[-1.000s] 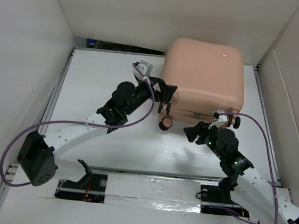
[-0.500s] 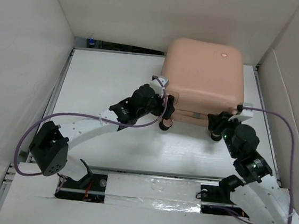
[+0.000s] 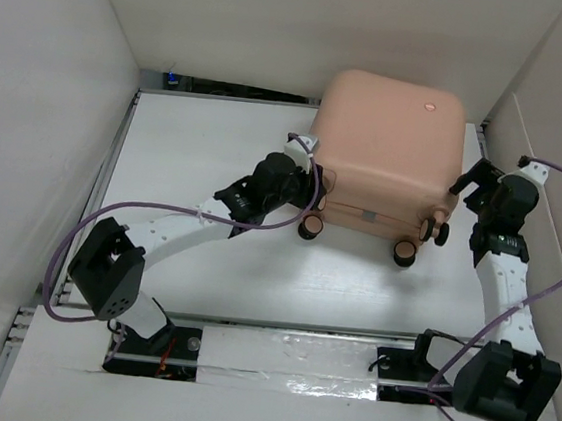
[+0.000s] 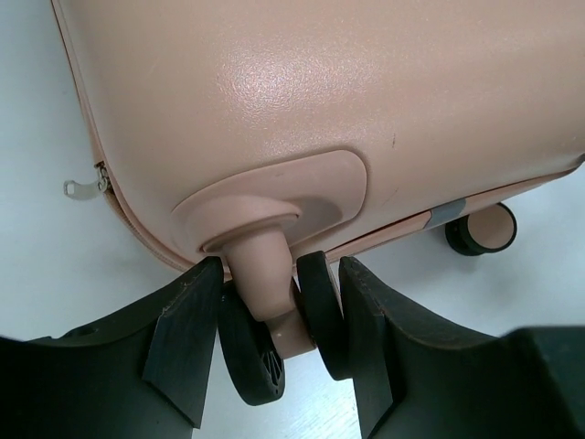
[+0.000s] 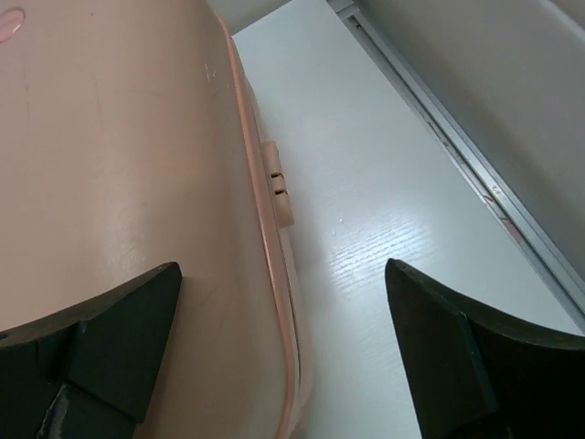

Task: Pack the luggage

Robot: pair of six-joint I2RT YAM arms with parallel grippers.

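We saw the left gripper (image 3: 307, 181), just left of centre in the overhead view, set narrow, with its fingers (image 4: 183, 338) against either side of a caster wheel (image 4: 274, 315) at the lower left corner of the luggage (image 3: 389, 141). The peach-pink luggage lay flat on the white table (image 3: 198, 141), in the upper centre-right, with its wheels toward the bottom. At the right edge, the right gripper (image 3: 470, 180) stood wide and held nothing. It straddled the luggage's side, one finger over the shell and one over the table.
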